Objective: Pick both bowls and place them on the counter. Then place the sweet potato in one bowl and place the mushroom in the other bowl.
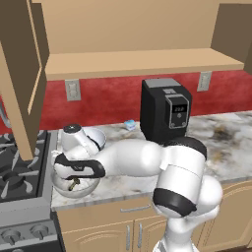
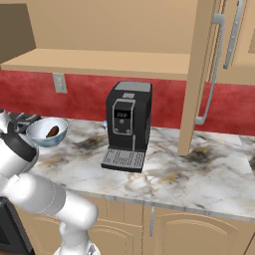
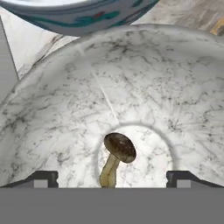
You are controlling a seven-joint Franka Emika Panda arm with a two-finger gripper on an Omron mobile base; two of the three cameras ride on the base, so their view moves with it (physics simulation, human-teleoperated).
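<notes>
On veined marble counter (image 2: 209, 174) beside stove (image 1: 19, 172), red backsplash (image 2: 89, 89), tool (image 3: 112, 179) spread wide above mushroom (image 3: 117, 154) in grey bowl (image 3: 175, 87)

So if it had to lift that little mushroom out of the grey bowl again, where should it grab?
Probably the stem, coming straight down from above. The mushroom lies on its side on the flat bottom of the grey bowl, so the open gripper could straddle the stem.

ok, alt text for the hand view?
A small brown mushroom lies inside a grey stone-look bowl, between the open gripper tips. The blue-patterned white bowl sits just beyond it on the marble counter.
</notes>
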